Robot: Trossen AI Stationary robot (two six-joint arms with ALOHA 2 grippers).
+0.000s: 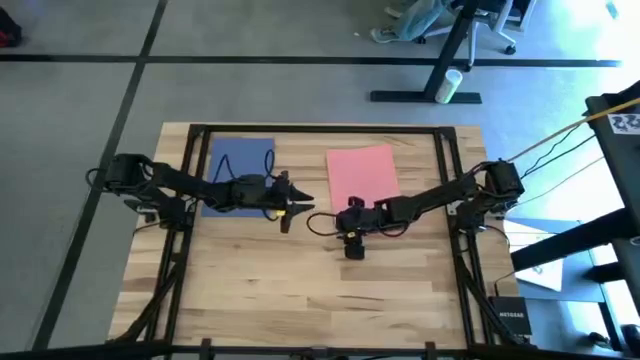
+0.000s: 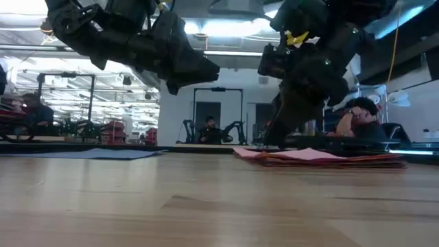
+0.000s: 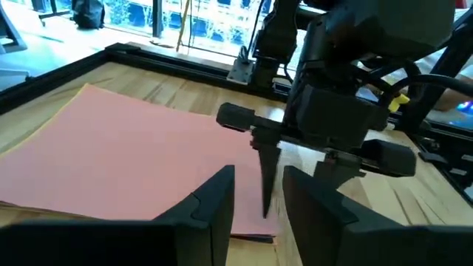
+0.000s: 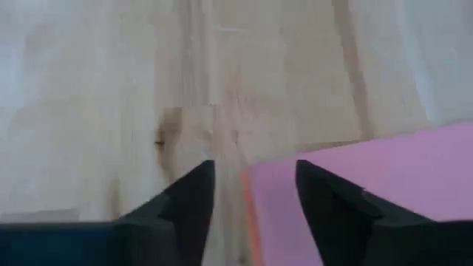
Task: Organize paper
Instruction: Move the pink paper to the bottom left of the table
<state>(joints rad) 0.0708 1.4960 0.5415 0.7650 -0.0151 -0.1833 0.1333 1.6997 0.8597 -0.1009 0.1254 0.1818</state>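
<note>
A stack of paper with a pink sheet on top (image 1: 360, 172) lies flat at the table's far middle. An orange edge (image 4: 251, 222) shows under the pink sheet. A blue sheet (image 1: 240, 168) lies flat at the far left. My right gripper (image 4: 255, 193) is open and points down over the pink stack's near left corner (image 3: 255, 225), one finger on each side of its edge. My left gripper (image 3: 259, 203) is open and empty. It hovers above the table just left of that corner (image 1: 298, 205), facing the right gripper (image 3: 267, 177). My right gripper's open fingers (image 3: 267, 193) come down from above at the pink stack's near left corner (image 4: 273, 185). I cannot tell whether the fingertips touch the paper or the table. The stack lies flat.
A dark metal frame (image 1: 320, 128) runs around the table. Bare wood (image 1: 300, 290) fills the near half. Beyond the table are desks, chairs and a seated person (image 2: 357, 116).
</note>
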